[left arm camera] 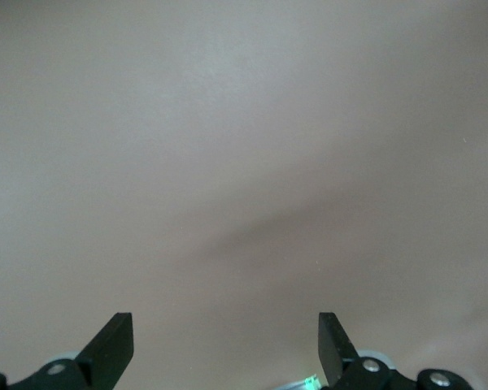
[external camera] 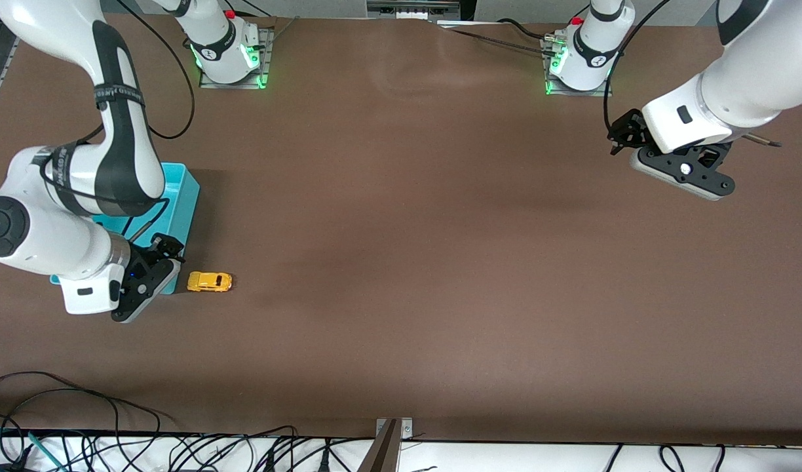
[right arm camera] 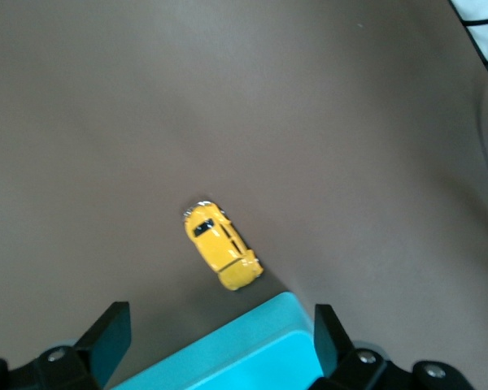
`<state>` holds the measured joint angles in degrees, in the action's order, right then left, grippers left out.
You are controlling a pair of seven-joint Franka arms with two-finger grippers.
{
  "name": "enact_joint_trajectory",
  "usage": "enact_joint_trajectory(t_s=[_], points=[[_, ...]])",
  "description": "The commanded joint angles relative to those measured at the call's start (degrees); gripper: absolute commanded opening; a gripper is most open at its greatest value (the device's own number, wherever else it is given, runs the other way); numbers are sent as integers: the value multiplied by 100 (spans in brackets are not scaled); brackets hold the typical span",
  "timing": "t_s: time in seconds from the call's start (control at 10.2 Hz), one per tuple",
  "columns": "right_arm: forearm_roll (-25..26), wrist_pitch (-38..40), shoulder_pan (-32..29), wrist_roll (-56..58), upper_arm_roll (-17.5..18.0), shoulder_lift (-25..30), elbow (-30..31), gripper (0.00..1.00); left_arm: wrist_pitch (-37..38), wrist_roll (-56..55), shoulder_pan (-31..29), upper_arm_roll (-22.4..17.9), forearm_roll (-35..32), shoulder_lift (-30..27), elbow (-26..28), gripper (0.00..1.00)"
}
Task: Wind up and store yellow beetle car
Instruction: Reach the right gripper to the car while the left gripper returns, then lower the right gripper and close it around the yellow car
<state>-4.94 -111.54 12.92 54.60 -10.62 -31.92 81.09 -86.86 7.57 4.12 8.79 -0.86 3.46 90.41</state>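
the small yellow-orange beetle toy car with dark windows [external camera: 209,281] sits on its wheels on the brown table [external camera: 414,262] in the lower left of the front view, just beside the near corner of the turquoise plastic bin [external camera: 183,196]. the right gripper [external camera: 141,288] hangs above that bin corner, fingers spread apart and empty (the car shows between them in its wrist view [right arm camera: 222,246]). the left gripper [external camera: 686,172] waits in the upper right over bare table, fingers [left arm camera: 114,345] likewise spread wide, holding nothing.
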Motion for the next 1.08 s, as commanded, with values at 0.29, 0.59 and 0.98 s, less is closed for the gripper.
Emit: enact_joint_trajectory(t_s=[0.29,0.59,0.98], points=[[-1382,-983,-316,2444,33,-638,733,100,-454,-265,213,-738,226,-495,566,100],[-1853,-1369,-290,3338,25,-912,759,100,-420,-265,125,-703,226,-504,540,100],[-1826,-2293,-176,3312,16,-992,1260,100,-393,-274,-234,-370,226,-504,522,100]])
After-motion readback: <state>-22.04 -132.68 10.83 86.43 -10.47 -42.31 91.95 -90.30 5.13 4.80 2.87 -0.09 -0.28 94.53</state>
